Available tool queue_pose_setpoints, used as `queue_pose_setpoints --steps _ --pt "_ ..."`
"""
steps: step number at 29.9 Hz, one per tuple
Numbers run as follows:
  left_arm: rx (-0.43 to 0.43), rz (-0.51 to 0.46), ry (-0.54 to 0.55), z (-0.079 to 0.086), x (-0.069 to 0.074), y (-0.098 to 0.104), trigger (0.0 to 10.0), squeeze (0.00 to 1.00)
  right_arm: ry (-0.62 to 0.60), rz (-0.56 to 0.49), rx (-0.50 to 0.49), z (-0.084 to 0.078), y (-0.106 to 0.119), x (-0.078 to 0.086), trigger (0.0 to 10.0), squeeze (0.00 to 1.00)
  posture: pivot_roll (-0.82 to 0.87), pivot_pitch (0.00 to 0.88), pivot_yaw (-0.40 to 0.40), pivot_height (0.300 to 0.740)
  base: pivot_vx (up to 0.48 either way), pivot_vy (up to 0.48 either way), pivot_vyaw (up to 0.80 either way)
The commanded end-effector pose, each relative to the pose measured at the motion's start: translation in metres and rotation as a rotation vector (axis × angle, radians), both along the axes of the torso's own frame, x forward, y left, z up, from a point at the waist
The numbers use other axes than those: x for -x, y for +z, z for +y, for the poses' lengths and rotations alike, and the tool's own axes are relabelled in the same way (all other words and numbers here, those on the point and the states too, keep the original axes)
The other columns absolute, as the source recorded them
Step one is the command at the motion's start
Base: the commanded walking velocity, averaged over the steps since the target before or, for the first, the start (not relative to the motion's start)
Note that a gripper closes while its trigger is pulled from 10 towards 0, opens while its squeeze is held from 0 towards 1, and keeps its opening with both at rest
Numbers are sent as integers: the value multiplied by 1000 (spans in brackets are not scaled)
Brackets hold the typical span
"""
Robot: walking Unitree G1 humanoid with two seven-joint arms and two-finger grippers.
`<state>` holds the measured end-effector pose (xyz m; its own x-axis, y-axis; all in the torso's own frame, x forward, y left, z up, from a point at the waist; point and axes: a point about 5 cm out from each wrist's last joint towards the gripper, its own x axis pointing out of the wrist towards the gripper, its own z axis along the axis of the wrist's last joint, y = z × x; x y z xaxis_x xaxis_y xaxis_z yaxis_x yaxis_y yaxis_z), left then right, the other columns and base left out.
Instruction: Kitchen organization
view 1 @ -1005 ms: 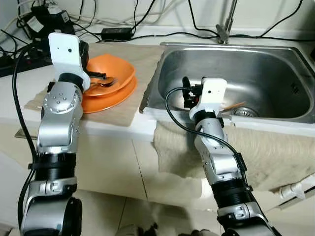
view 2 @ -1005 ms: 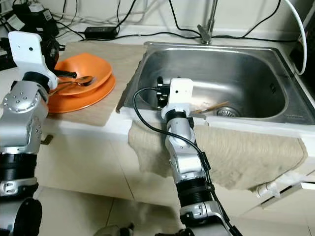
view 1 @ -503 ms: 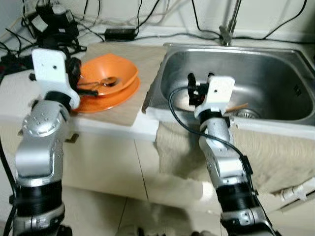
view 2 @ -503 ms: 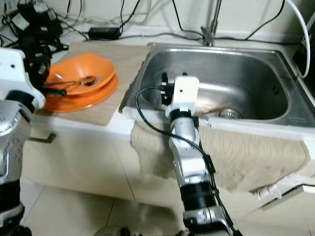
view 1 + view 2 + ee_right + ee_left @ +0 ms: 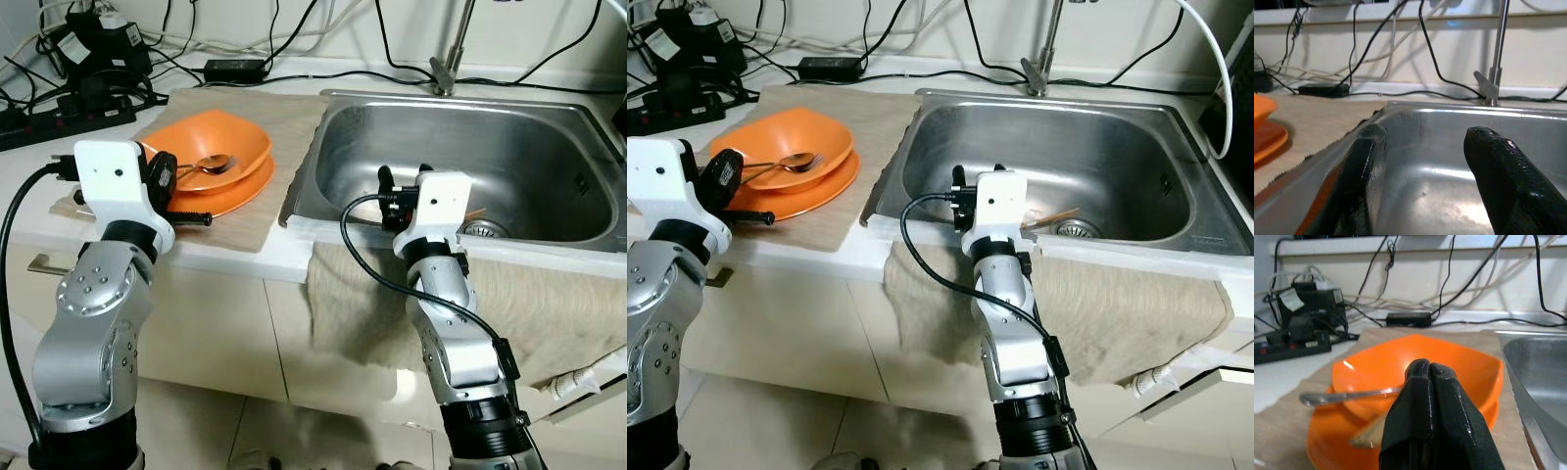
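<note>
1. Sitting on mat, left of sink (image 5: 549, 127): orange bowl (image 5: 211, 147) on plate (image 5: 230, 191), spoon (image 5: 201, 166) inside.
2. Hovering nearby: left claw (image 5: 1425, 374), pinched, empty.
3. Hanging over sink edge: right claw (image 5: 1422, 147), spread wide.
4. Prob. rigid, light, slick; gripping by rim.

Pale wall (image 5: 323, 20) (cables trailing), white counter (image 5: 29, 186), tiled floor (image 5: 294, 431).

Head stereo pair looks forward and down at the counter, sharing bowl (image 5: 217, 149) and sink (image 5: 549, 127). Left wrist camera faces the bowl close past its fingers; right wrist camera faces into the sink, toward the faucet (image 5: 1494, 68).
</note>
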<state>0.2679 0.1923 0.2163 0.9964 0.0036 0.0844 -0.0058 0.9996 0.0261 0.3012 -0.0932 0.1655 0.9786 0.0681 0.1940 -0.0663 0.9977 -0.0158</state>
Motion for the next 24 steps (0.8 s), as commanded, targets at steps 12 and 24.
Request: queue_pose_setpoints --steps 12,24 --pt "1 147 -16 3 3 -29 10000 0 12 56 -30 -3 -4 4 10000 0 93 0 38 740 0 0 0" --pt "108 240 -121 -17 6 -42 10000 0 40 155 -70 -7 -19 6 10000 0 78 2 38 740 0 0 0"
